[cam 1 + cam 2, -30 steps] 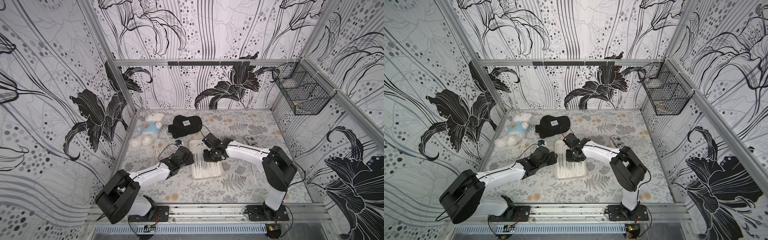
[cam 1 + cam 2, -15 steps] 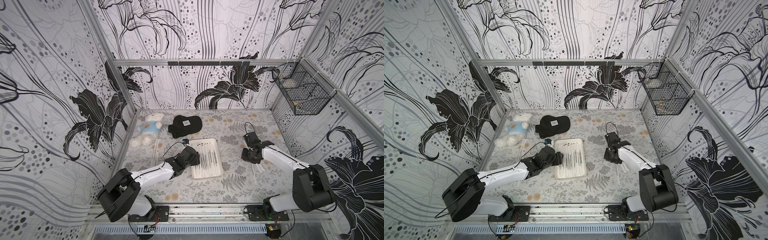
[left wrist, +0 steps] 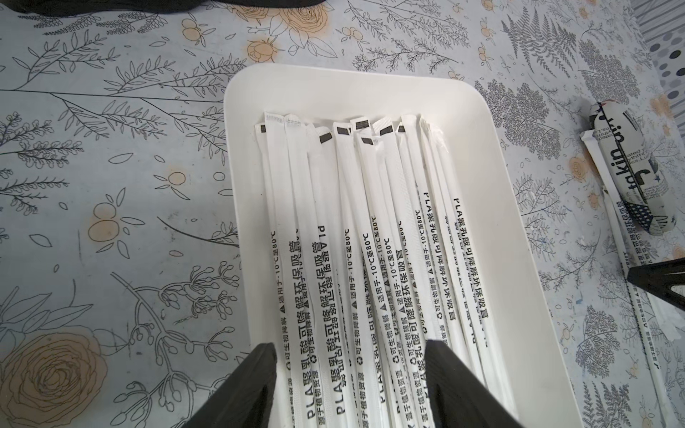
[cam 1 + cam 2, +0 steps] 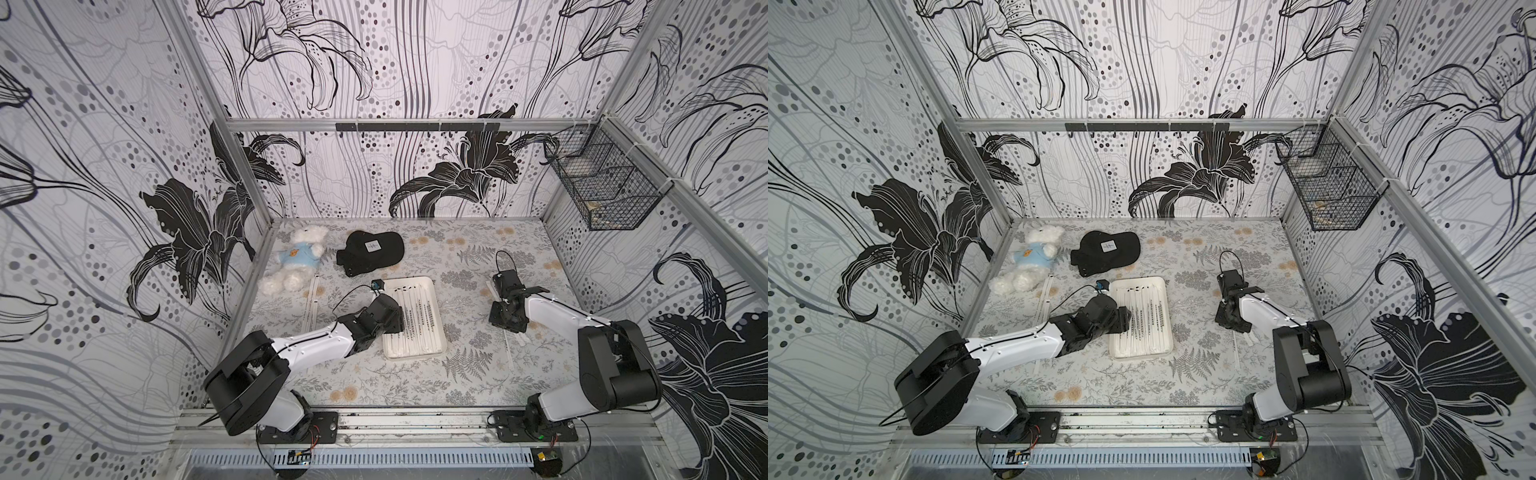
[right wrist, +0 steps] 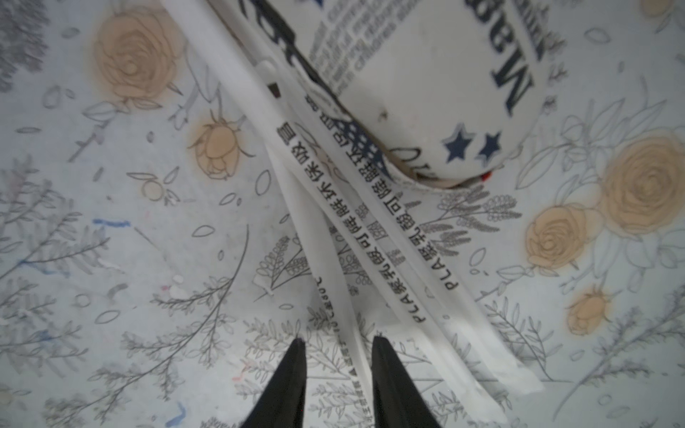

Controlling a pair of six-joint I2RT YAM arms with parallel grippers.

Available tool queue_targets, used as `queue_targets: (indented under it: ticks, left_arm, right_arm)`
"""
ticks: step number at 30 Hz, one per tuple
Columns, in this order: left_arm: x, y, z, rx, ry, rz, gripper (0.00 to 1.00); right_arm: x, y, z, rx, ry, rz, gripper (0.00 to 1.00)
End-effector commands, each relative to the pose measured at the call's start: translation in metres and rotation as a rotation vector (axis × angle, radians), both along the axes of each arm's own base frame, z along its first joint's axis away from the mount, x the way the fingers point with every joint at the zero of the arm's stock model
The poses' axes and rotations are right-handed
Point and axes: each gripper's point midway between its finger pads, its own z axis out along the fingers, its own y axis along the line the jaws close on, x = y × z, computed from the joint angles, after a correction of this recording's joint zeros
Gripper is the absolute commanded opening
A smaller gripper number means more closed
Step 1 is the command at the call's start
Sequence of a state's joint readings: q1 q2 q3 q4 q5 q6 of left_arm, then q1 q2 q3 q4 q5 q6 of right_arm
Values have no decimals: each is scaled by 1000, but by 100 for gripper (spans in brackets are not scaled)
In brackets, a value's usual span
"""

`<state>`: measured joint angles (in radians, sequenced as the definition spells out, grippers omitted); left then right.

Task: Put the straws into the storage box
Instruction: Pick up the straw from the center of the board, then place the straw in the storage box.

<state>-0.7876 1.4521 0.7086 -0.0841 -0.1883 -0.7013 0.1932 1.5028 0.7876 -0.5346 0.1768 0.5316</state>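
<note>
The storage box (image 4: 432, 291) (image 4: 1165, 291), a shallow white tray, sits mid-table with several paper-wrapped straws (image 3: 370, 229) lying lengthwise in it. My left gripper (image 3: 350, 344) (image 4: 395, 320) hovers open over the tray's left side, its fingers spread above the straws and holding nothing. Right of the tray, my right gripper (image 5: 338, 339) (image 4: 506, 322) is down over loose straws (image 5: 333, 207) on the table. It is open, and one straw (image 5: 356, 363) runs between its fingers with a gap on each side. More loose straws (image 4: 311, 303) lie left of the tray.
A short fat printed tube (image 5: 426, 74) (image 3: 630, 166) rests against the loose straws by my right gripper. A teddy bear (image 4: 295, 262) and a black cap (image 4: 370, 251) lie at the back left. A wire basket (image 4: 602, 187) hangs on the right wall.
My right arm swung from over the tray to the right side of the table and came down over the loose straws, jaws opening. My left gripper moved a little further over the tray and spread wider.
</note>
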Motion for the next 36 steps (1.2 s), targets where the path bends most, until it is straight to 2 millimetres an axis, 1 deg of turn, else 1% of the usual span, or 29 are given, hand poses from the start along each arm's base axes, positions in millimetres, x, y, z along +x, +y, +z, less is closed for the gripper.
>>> queue_targets:
  ticks: [1,4,7,10,12,15,18,21,22,24,26,28,30,32,35,36]
  left_arm:
    - [7,-5,12,-8,-37,-2,69]
    - [7,-5,13,-7,-39,-1,69]
    - [8,-4,14,-7,-41,0,69]
    - [8,-4,15,-6,-42,2,69]
    - [8,-3,16,-3,-46,4,69]
    - [8,0,16,2,-48,13,68]
    - [7,1,17,-2,-51,20,68]
    - [6,6,15,1,-48,40,68]
    - [6,8,15,0,-48,52,68]
    - [5,14,14,0,-39,77,68]
    - [5,21,13,-10,-28,101,68]
    - [7,26,15,-27,-27,122,68]
    - [8,30,18,-43,-28,137,68]
    - [10,32,18,-54,-27,149,68]
    - [10,31,18,-60,-21,148,68]
    - [10,31,18,-62,-20,150,67]
  right_arm:
    - [-7,-5,-13,-14,36,15,30]
    - [-11,-4,-19,-10,53,25,26]
    - [-13,-1,-22,3,64,42,19]
    - [-17,13,-24,59,83,93,15]
    - [-21,23,-23,57,105,145,14]
    - [-24,48,-19,90,124,237,13]
    - [-22,77,-10,144,109,313,12]
    - [-16,112,6,210,69,387,11]
    - [-12,124,17,230,42,406,11]
    - [-5,142,37,267,-2,426,10]
    - [3,163,62,308,-57,447,10]
    - [5,186,81,335,-93,473,10]
    - [6,209,94,354,-123,493,10]
    - [6,235,99,383,-147,511,9]
    - [8,261,98,414,-161,519,9]
    - [9,266,95,421,-158,515,9]
